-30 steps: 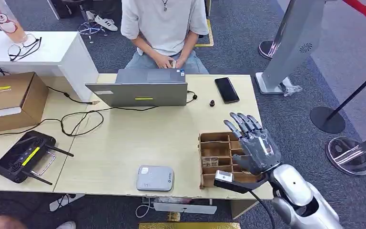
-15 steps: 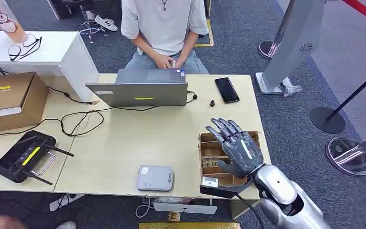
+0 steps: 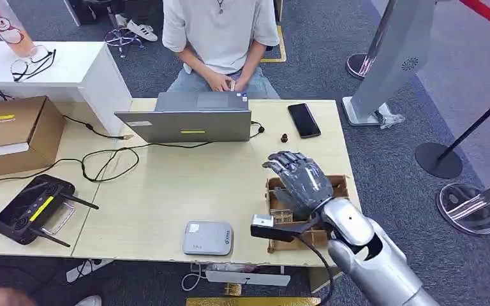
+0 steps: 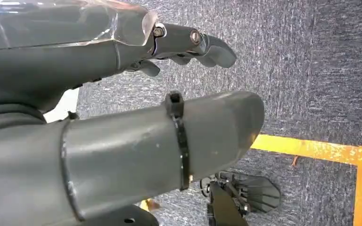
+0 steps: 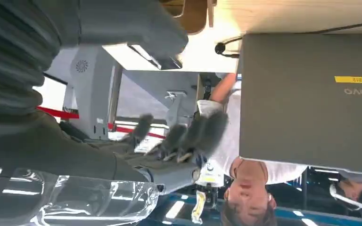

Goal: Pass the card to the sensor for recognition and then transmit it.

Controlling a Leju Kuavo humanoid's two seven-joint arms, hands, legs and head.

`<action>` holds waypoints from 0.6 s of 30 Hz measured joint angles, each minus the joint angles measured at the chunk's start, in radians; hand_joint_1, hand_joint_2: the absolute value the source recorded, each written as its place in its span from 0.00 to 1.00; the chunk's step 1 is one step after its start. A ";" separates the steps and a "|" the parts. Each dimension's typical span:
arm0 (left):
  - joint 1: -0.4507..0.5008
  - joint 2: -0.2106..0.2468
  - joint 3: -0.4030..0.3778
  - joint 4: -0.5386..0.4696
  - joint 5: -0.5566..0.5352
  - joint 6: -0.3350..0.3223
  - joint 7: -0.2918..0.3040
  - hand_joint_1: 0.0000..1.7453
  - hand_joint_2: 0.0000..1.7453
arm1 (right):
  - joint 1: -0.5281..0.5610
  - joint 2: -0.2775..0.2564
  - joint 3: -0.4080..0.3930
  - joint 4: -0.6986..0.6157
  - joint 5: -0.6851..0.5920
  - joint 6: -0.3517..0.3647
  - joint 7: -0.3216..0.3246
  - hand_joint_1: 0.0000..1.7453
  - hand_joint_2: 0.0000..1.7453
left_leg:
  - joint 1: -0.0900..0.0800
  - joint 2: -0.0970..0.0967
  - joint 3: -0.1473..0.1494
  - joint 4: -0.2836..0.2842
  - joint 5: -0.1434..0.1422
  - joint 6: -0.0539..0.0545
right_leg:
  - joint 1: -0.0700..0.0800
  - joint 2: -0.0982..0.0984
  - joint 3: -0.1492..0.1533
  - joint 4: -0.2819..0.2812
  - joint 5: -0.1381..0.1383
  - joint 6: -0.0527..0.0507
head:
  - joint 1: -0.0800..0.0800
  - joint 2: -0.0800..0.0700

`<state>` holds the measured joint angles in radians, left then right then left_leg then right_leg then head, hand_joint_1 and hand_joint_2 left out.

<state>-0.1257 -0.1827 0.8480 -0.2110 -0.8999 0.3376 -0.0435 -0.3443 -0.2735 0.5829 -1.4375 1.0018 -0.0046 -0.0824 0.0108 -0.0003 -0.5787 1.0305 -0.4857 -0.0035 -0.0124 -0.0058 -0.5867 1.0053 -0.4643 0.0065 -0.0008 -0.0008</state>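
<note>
Right hand (image 3: 300,182) hovers over the brown wooden compartment box (image 3: 279,203) at the near right of the pale wood table (image 3: 166,191) — fingers partly curled, palm down, nothing held. In the right wrist view the dark fingers (image 5: 202,134) show blurred but apart, w/ the grey laptop lid (image 5: 311,99) beyond them. The card: can't tell for sure which item it is; small pale slips sit in the box's compartments, approx under the hand, too small to read. The flat grey rounded-square sensor pad (image 3: 208,238) lies near the table's front edge, just left of the box, apart from it. Left hand (image 4: 122,108) hangs over dark grey carpet w/ a yellow floor line (image 4: 320,150); fingers part-curled w/ a gap to the thumb, holds nothing. Opposite side: person in a white T-shirt (image 3: 220,29) seated behind the open grey laptop (image 3: 188,121). Black phone (image 3: 304,120) lies flat right of the laptop. Far left — brown cardboard box (image 3: 13,131), black controller w/ antennas (image 3: 35,209).
</note>
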 joint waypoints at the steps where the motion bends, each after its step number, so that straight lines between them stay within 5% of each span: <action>1: 0.000 0.000 0.000 0.000 0.002 0.001 0.000 0.00 0.00 | -0.006 0.003 0.003 0.009 0.000 0.000 0.001 0.80 1.00 | 0.000 0.000 0.000 0.000 0.000 0.000 | 0.000 0.000 0.000 0.000 0.000 0.000 | 0.000 0.000; 10: 0.001 0.000 0.000 0.000 0.014 0.003 0.002 0.00 0.00 | -0.028 0.008 0.015 0.058 0.000 -0.014 0.001 0.76 1.00 | 0.000 0.000 0.000 0.000 0.000 0.000 | 0.000 0.000 0.000 0.000 0.000 0.000 | 0.000 0.000; 11: 0.001 0.000 0.000 0.000 0.016 0.005 0.002 0.00 0.00 | -0.028 0.008 0.016 0.059 0.000 -0.017 0.001 0.62 1.00 | 0.000 0.000 0.000 0.000 0.000 0.000 | 0.000 0.000 0.000 0.000 0.000 0.000 | 0.000 0.000; 13: 0.001 0.000 0.000 0.000 0.019 0.005 0.002 0.00 0.00 | -0.026 0.007 0.016 0.058 0.000 -0.019 0.001 0.53 1.00 | 0.000 0.000 0.000 0.000 0.000 0.000 | 0.000 0.000 0.000 0.000 0.000 0.000 | 0.000 0.000; 18: 0.002 0.001 0.000 0.000 0.023 0.006 -0.002 0.00 0.00 | -0.010 0.004 0.016 0.034 0.003 -0.034 0.008 0.48 1.00 | 0.000 0.000 0.000 0.000 0.000 0.000 | 0.000 0.000 0.000 0.000 0.000 0.000 | 0.000 0.000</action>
<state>-0.1240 -0.1820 0.8480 -0.2110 -0.8766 0.3437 -0.0450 -0.3540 -0.2697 0.5985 -1.4038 1.0048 -0.0389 -0.0740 0.0108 -0.0001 -0.5783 1.0305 -0.4857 -0.0035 -0.0123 -0.0056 -0.5869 1.0052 -0.4643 0.0064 -0.0008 -0.0008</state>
